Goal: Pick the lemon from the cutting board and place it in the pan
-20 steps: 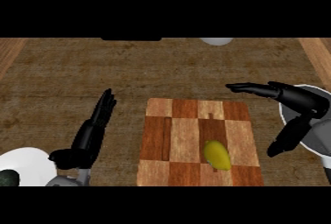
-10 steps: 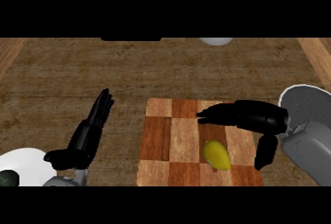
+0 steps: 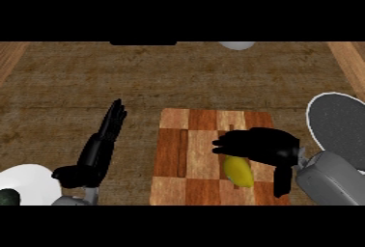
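The yellow lemon (image 3: 239,172) lies on the checkered wooden cutting board (image 3: 187,155), right of its middle. My right hand (image 3: 260,144) hangs over the lemon's far end and hides it. Its fingers point left and bend slightly, and the thumb (image 3: 281,181) sticks out toward the near edge, to the right of the lemon. The fingers are not closed round the fruit. The pan (image 3: 341,129), dark grey with a white rim, sits at the right edge beside the board. My left hand (image 3: 100,152) rests open left of the board, fingers straight and pointing away.
A white plate (image 3: 30,182) with a dark green item (image 3: 6,198) on it shows at the lower left, next to my left wrist. A white round object (image 3: 237,45) and a dark object (image 3: 143,42) sit at the counter's far edge.
My right hand has swung left from over the pan and come down over the board, now covering the lemon's far end. The lemon and the left hand have stayed put.
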You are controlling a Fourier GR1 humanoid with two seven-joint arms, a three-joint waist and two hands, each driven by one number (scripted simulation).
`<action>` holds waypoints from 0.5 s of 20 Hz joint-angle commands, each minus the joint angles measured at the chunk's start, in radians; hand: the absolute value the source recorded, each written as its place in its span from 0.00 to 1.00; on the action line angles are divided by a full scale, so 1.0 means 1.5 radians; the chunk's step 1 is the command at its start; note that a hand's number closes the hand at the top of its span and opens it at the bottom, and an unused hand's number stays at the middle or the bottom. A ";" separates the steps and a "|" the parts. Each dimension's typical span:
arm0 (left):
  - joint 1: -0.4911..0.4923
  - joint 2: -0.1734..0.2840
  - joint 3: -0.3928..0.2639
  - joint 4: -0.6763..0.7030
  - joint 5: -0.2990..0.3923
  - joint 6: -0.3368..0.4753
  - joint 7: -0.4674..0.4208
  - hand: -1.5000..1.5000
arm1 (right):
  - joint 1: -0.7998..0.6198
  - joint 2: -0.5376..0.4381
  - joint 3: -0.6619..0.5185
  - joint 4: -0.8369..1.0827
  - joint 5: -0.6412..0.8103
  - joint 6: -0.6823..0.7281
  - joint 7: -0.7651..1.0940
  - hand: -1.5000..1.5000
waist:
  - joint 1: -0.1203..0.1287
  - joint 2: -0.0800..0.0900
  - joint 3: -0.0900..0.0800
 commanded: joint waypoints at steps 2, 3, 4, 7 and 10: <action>0.048 -0.021 -0.025 -0.053 -0.033 0.007 0.006 0.50 | 0.014 0.028 -0.041 -0.032 0.043 0.059 0.021 0.00 | 0.001 -0.001 0.000; -0.039 -0.016 0.030 0.033 -0.009 -0.022 0.004 0.50 | 0.001 0.072 -0.035 0.009 0.064 0.055 0.027 0.00 | 0.000 0.001 0.000; 0.027 -0.032 -0.006 0.022 -0.030 -0.010 -0.036 0.50 | 0.042 0.038 -0.037 0.020 0.086 0.012 -0.013 0.00 | 0.000 0.000 0.000; -0.015 -0.032 0.021 0.009 -0.028 -0.019 0.004 0.50 | -0.010 0.073 -0.089 0.086 0.096 0.036 -0.057 0.00 | 0.001 0.001 0.000; -0.034 -0.033 0.036 0.009 -0.026 -0.026 0.026 0.50 | 0.016 0.117 -0.083 0.111 0.122 0.010 -0.059 0.00 | 0.002 0.001 0.000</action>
